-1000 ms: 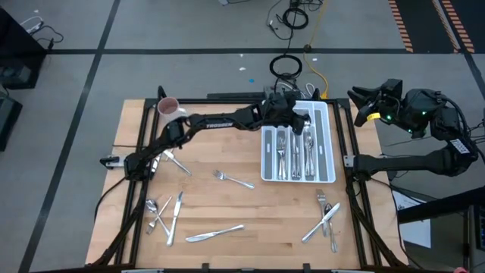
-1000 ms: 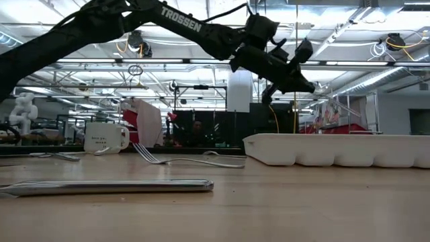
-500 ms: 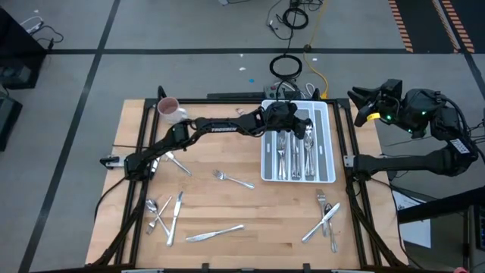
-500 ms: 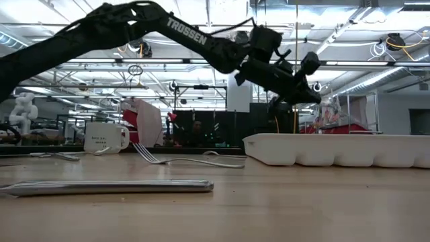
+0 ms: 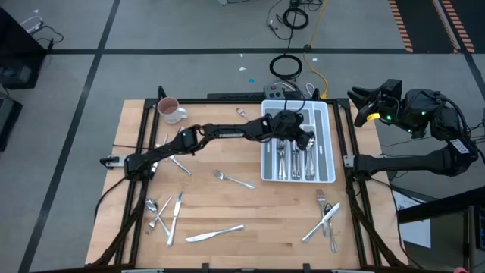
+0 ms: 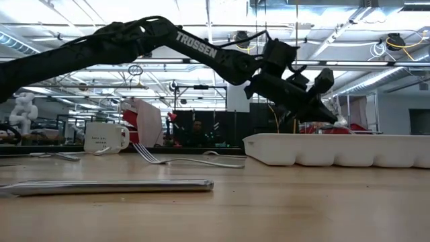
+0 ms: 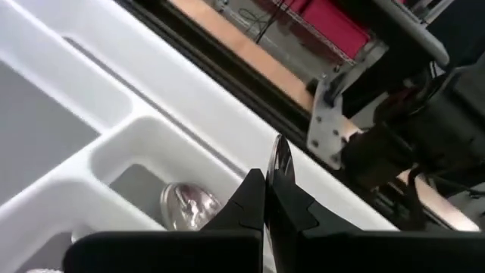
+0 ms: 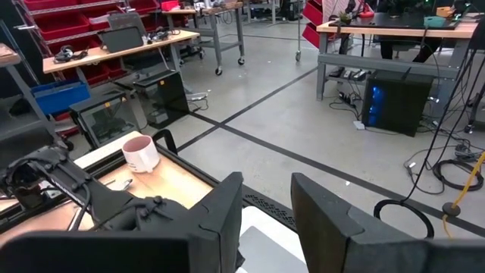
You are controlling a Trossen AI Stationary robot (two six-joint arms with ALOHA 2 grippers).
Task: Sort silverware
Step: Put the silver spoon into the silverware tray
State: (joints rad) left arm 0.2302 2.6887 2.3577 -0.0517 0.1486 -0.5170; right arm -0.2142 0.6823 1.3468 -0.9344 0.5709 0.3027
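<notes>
Your left gripper [image 5: 303, 139] is stretched across the table [image 5: 250, 220] and sits over the white tray [image 5: 327, 144] at the far right; its fingers [image 7: 254, 199] are pressed together on a thin silver piece [image 7: 280, 163] that sticks up between the tips. Can't tell if it's a fork, knife or spoon. In the low view the gripper [image 6: 321, 107] hangs tilted just above the tray rim [image 6: 336, 149]. Tray already has several pieces of silverware [image 5: 295, 155] lying lengthwise in its compartments, and a spoon bowl [image 7: 188, 205] shows in the compartment under the fingers. Your right gripper [image 5: 362, 97] waits off the table's far right corner, pointing left, fingers [image 8: 223, 208] partly apart w/ nothing between them. Loose silverware on the wood: a fork [image 5: 231, 179] mid-table, a knife [image 5: 214, 232] near the front edge, a cluster of spoon, fork & knife [image 5: 163, 212] at near left, another crossed cluster [image 5: 326, 216] at near right, a couple of pieces [image 5: 176, 161] by the left arm. Pink-and-white mug [image 5: 169, 110] stands at the far left corner.
</notes>
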